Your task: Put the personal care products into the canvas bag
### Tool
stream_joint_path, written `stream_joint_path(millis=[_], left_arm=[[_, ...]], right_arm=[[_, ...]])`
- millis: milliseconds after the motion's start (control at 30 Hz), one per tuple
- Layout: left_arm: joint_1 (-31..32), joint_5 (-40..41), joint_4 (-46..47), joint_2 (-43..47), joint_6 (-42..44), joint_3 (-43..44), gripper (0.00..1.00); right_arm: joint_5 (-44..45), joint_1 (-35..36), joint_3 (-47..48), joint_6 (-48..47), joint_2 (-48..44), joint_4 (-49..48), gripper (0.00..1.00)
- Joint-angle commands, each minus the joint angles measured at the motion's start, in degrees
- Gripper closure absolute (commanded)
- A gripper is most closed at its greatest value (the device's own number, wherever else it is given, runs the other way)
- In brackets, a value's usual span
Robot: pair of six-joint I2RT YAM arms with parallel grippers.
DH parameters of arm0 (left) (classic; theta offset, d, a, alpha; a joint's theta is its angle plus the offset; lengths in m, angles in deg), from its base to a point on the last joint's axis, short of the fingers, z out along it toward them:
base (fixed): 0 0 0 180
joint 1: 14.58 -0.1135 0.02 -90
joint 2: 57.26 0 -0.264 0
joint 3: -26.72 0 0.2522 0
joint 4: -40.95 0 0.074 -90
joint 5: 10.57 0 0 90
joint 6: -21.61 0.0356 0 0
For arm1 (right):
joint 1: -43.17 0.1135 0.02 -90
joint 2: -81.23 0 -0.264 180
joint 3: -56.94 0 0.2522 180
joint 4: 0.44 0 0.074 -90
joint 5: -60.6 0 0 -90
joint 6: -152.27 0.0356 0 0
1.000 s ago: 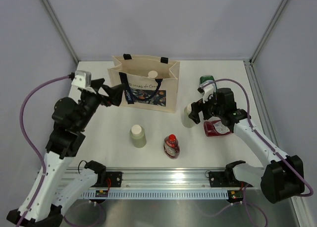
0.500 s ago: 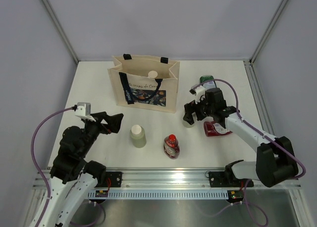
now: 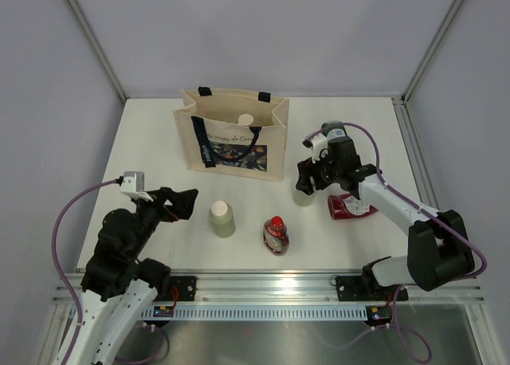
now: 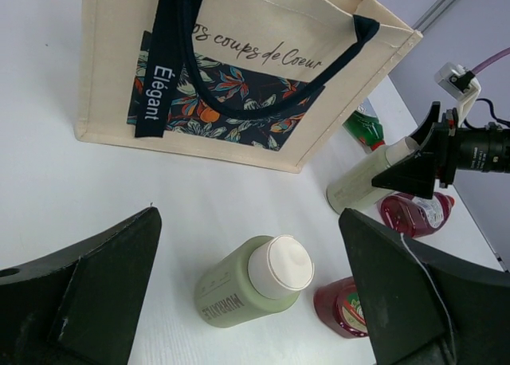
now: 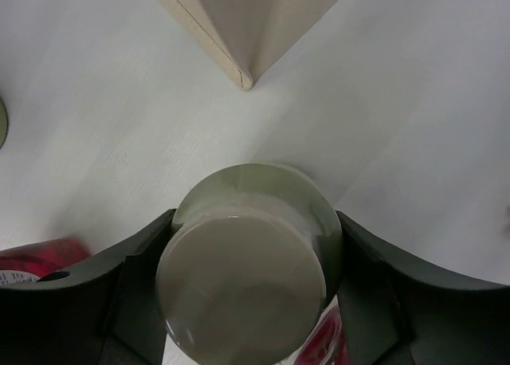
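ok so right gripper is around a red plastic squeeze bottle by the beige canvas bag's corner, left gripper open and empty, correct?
No: the right gripper is around the pale grey-green cylindrical bottle with a cream cap, not a red one; see right wrist view. Rest stands.

The beige bag (image 3: 239, 126) has navy handles, dark script and a navy panel printed with orange, red and teal leaves. The near bottle (image 3: 222, 219) and the far bottle (image 3: 301, 196) are pale grey-green with cream caps. One squeeze bottle (image 3: 276, 234) and a second squeeze bottle (image 3: 348, 206) are red, and a third squeeze bottle (image 4: 365, 128) is dark green. The counter (image 3: 159, 142) is white.
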Motion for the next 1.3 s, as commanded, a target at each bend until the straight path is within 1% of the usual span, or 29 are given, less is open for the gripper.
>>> stream_joint_path(millis=[0,33,67,200,367,433,533,633,667,733,767,800,833,867,933,967,1000,1033,1133,1167,1200,1267], left_arm=[[-0.16,-0.29,1.07,0.34,-0.77,-0.55,0.01],[-0.16,-0.55,0.99,0.25,-0.68,-0.55,0.01],[-0.16,-0.99,1.07,0.08,-0.51,-0.47,0.01],[-0.16,-0.99,0.46,-0.80,0.28,0.06,0.01],[-0.24,-2.66,0.45,-1.51,0.37,0.59,0.01],[-0.16,-2.92,0.72,-1.60,0.29,0.68,0.01],[-0.16,-3.97,2.03,-2.21,0.02,1.03,0.01],[-0.16,-5.12,3.18,-3.09,0.02,1.29,0.01],[-0.16,-5.21,3.36,-3.26,0.11,1.29,0.01],[-0.16,-5.39,3.62,-3.88,0.02,1.38,0.01],[-0.16,-5.39,3.71,-4.14,-0.15,1.47,0.01],[-0.16,-5.74,3.88,-4.32,-0.15,1.47,0.01],[-0.16,-5.83,4.15,-4.58,-0.42,1.29,0.01],[-0.16,-6.00,4.32,-4.67,-0.42,1.21,0.01],[-0.16,-5.92,4.50,-4.94,-0.77,1.03,0.01],[-0.16,-5.91,4.59,-5.11,-1.03,1.03,0.01],[-0.16,-5.83,4.41,-5.11,-1.21,1.03,0.01],[-0.16,-5.74,4.33,-5.02,-1.56,0.94,0.01],[-0.16,-5.39,3.97,-4.85,-2.09,0.85,0.01],[-0.16,-5.30,3.89,-4.67,-2.35,0.85,0.01],[-0.16,-5.13,3.88,-4.50,-2.44,0.68,0.01],[-0.16,-5.04,3.71,-4.41,-2.70,0.50,0.01]], right_arm=[[-2.87,0.39,3.95,-1.94,-4.29,2.82,0.85],[-4.44,0.30,5.27,-2.64,-5.86,4.56,0.94],[-5.33,0.39,5.97,-3.17,-6.57,5.45,1.00],[-11.04,0.30,10.63,-4.67,-8.95,9.67,1.00],[-14.03,0.12,16.33,-1.34,-9.74,10.82,1.00],[-16.93,-0.23,18.80,1.20,-9.13,11.35,1.00],[-21.50,-0.32,24.34,4.90,-7.99,11.35,1.00],[-25.02,-0.23,32.15,8.33,-5.44,10.65,1.00],[-25.81,-0.32,36.87,9.99,-4.57,10.39,1.00],[-28.36,-0.32,42.08,13.60,-1.05,9.24,1.00],[-29.67,-0.32,47.59,16.22,2.27,8.28,1.00],[-30.03,-0.23,49.99,17.90,3.78,7.14,1.00],[-30.21,-0.23,52.54,19.66,5.53,5.74,1.00],[-30.13,-0.23,57.44,21.33,7.38,3.29,1.00],[-29.25,-0.14,62.64,24.24,13.61,1.43,1.00],[-27.85,-0.14,68.24,25.64,18.16,0.55,1.00],[-27.58,-0.05,71.08,26.00,20.47,0.45,1.00],[-27.05,-0.05,77.11,26.18,22.93,0.80,1.00],[-24.77,0.82,85.76,24.17,32.51,4.13,1.00],[-23.72,1.17,90.40,22.94,34.62,7.19,1.00],[-23.36,1.96,91.92,20.75,38.30,8.52,1.00],[-21.87,3.45,92.30,16.71,40.69,10.46,1.00]])
